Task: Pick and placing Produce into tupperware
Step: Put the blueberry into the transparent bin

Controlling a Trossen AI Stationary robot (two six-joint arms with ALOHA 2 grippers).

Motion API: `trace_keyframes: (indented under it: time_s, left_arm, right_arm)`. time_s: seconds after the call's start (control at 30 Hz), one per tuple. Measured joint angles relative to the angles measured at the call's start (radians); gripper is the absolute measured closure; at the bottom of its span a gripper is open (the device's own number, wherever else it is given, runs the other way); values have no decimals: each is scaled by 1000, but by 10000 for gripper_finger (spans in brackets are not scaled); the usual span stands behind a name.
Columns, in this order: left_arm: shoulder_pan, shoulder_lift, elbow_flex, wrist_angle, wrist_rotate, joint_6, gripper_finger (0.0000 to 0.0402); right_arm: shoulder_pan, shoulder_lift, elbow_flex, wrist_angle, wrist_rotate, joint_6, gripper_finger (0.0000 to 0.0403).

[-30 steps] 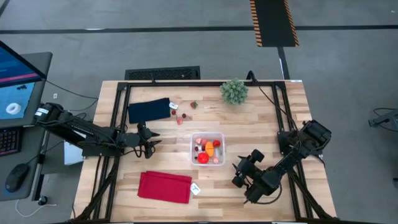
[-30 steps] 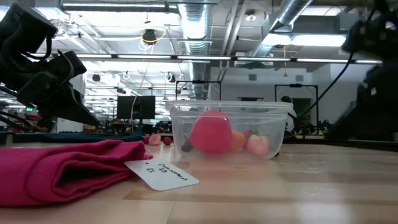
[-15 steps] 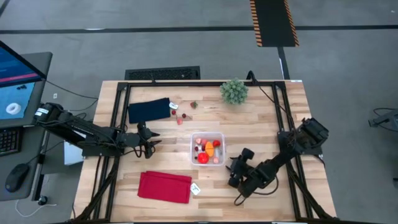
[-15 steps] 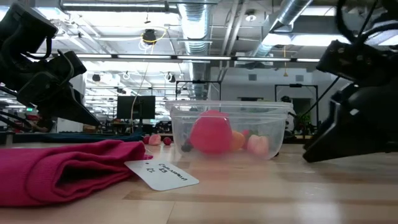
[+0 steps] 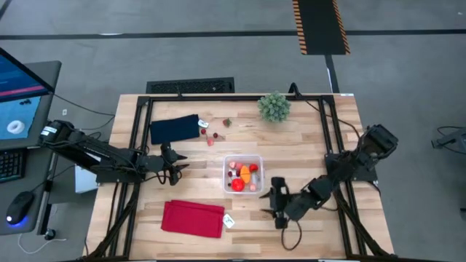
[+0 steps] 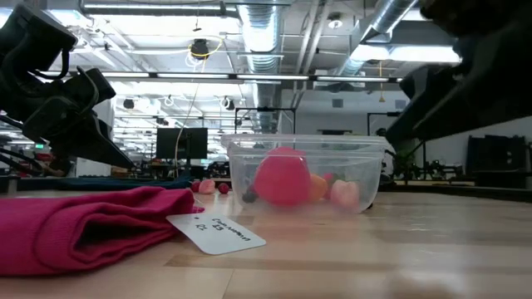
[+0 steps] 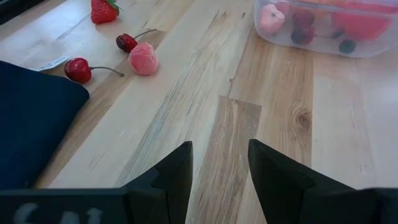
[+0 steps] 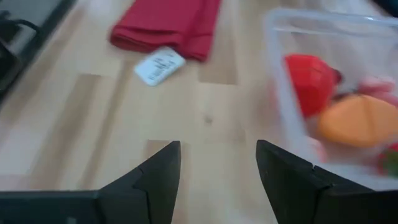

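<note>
The clear tupperware (image 5: 243,175) stands mid-table and holds red, orange and pink produce (image 8: 311,78). More produce lies loose on the wood near the navy cloth (image 5: 175,128): a strawberry (image 7: 102,9), two cherries (image 7: 127,42) and a pink ball (image 7: 143,58). My right gripper (image 5: 271,207) hovers open just off the container's near right corner, raised above the table, with the container wall (image 8: 280,81) beside its fingers. My left gripper (image 5: 171,164) waits open to the left of the container, nothing between its fingers (image 7: 221,162).
A folded red cloth (image 5: 193,218) with a white tag (image 5: 229,221) lies near the front edge, left of my right gripper. A green spiky plant ball (image 5: 274,106) sits at the far edge. Bare wood stretches between the left gripper and the container.
My right gripper has risen off the table and moved toward the table's left, up to the tupperware's near right corner, rolling and tipping as it went. It has stayed open. The left arm and the produce have kept still.
</note>
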Motion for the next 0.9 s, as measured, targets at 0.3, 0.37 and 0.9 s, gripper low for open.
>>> trace_keyframes:
  time_s: [0.3, 0.37, 0.9]
  left_arm:
    - [0, 0, 0, 3, 0, 0, 256]
    - [0, 0, 0, 1, 0, 0, 256]
    - [0, 0, 0, 3, 0, 0, 256]
  right_arm:
    - [-86, -210, -282, 216, -31, 9, 169]
    - [-92, -246, -324, 236, -34, 8, 169]
    - [-219, -347, -525, 357, 9, 62, 168]
